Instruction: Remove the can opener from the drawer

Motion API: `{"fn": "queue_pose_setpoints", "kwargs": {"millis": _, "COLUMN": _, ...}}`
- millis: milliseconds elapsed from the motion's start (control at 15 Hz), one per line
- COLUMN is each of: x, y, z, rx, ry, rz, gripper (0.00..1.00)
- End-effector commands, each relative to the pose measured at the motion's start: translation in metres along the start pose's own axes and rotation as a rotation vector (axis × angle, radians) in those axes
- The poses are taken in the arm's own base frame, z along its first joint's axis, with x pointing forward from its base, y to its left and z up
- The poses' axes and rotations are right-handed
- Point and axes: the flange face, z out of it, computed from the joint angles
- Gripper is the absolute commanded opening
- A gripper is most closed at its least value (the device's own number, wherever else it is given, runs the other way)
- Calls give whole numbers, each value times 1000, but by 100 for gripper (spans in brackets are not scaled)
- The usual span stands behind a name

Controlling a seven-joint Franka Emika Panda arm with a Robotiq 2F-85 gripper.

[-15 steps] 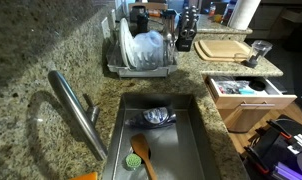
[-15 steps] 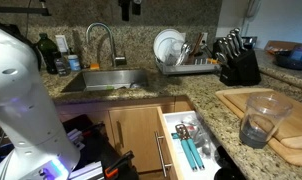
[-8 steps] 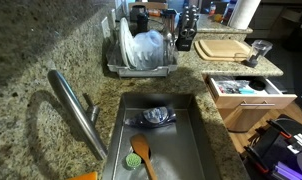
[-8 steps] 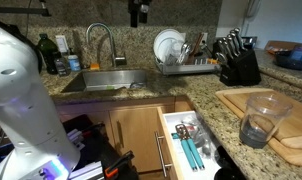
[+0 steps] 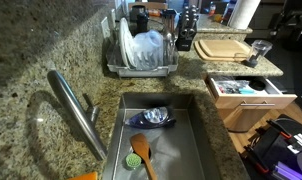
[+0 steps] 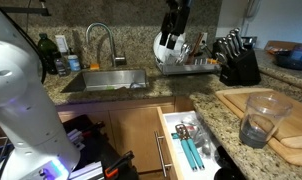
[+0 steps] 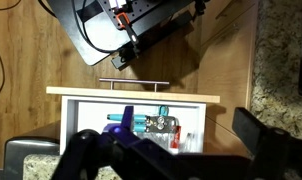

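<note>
Moved toward 3 o'clock, the black two-finger gripper hangs with jaws wide, empty. The shallow tan wooden drawer, white inside, stands open at its 6 o'clock.

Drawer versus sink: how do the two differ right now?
The drawer is tan wood with a white inside, pulled out below the granite counter; the sink is grey metal, sunk into that counter. The drawer holds teal-handled tools; the sink holds a wooden spoon. Both are rectangular and open on top.
</note>
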Motion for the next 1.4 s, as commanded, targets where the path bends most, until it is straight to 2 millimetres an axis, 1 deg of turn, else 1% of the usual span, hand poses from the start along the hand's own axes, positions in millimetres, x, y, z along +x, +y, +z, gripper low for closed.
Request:
{"fn": "queue_pose_setpoints", "kwargs": {"millis": 0, "x": 4, "y": -1, "z": 7, "rx": -6, "ry": 66, "rz": -38, "gripper": 100}}
{"fn": "queue_pose_setpoints", "kwargs": {"millis": 67, "x": 16, "y": 0, "z": 18, "rx": -42, "ry": 135, "rz": -62, "gripper": 100}}
{"fn": "queue_pose_setpoints", "kwargs": {"millis": 133, "x": 29, "y": 2, "z": 22, "rx": -65, "ry": 189, "rz": -89, "gripper": 100}}
{"fn": "queue_pose_setpoints", "kwargs": {"millis": 200, "x": 41, "y": 7, "z": 34, "rx": -107, "ry": 232, "rz": -101, "gripper": 100}}
{"fn": "queue_pose_setpoints", "kwargs": {"millis": 267, "x": 51, "y": 11, "z": 51, "rx": -124, "ry": 238, "rz": -81, "gripper": 100}}
{"fn": "queue_pose_setpoints", "kwargs": {"millis": 333, "x": 57, "y": 15, "z": 61, "rx": -148, "ry": 240, "rz": -71, "gripper": 100}}
{"fn": "queue_pose_setpoints", "kwargs": {"millis": 400, "x": 61, "y": 18, "z": 73, "rx": -165, "ry": 200, "rz": -48, "gripper": 100}}
{"fn": "queue_pose_setpoints", "kwargs": {"millis": 467, "x": 51, "y": 10, "z": 53, "rx": -137, "ry": 220, "rz": -66, "gripper": 100}}
{"fn": "queue_pose_setpoints", "kwargs": {"millis": 533, "x": 56, "y": 13, "z": 66, "rx": -151, "ry": 197, "rz": -58, "gripper": 100}}
{"fn": "queue_pose_setpoints", "kwargs": {"millis": 600, "x": 60, "y": 14, "z": 72, "rx": -157, "ry": 184, "rz": -55, "gripper": 100}}
{"fn": "queue_pose_setpoints", "kwargs": {"millis": 733, "x": 62, "y": 14, "z": 75, "rx": -160, "ry": 178, "rz": -54, "gripper": 100}}
{"fn": "queue_pose_setpoints", "kwargs": {"millis": 800, "x": 81, "y": 9, "z": 82, "rx": -165, "ry": 182, "rz": 4, "gripper": 100}}
{"fn": "queue_pose_setpoints", "kwargs": {"millis": 867, "x": 101, "y": 7, "z": 94, "rx": -176, "ry": 176, "rz": 57, "gripper": 100}}
{"fn": "queue_pose_setpoints", "kwargs": {"millis": 933, "x": 111, "y": 5, "z": 101, "rx": -172, "ry": 191, "rz": 88, "gripper": 100}}
{"fn": "queue_pose_setpoints", "kwargs": {"millis": 1133, "x": 141, "y": -7, "z": 130, "rx": -206, "ry": 215, "rz": 135, "gripper": 100}}
{"fn": "queue_pose_setpoints", "kwargs": {"millis": 1267, "x": 154, "y": -15, "z": 150, "rx": -274, "ry": 198, "rz": 166, "gripper": 100}}
{"fn": "queue_pose_setpoints", "kwargs": {"millis": 1333, "x": 137, "y": -8, "z": 140, "rx": -225, "ry": 195, "rz": 141, "gripper": 100}}
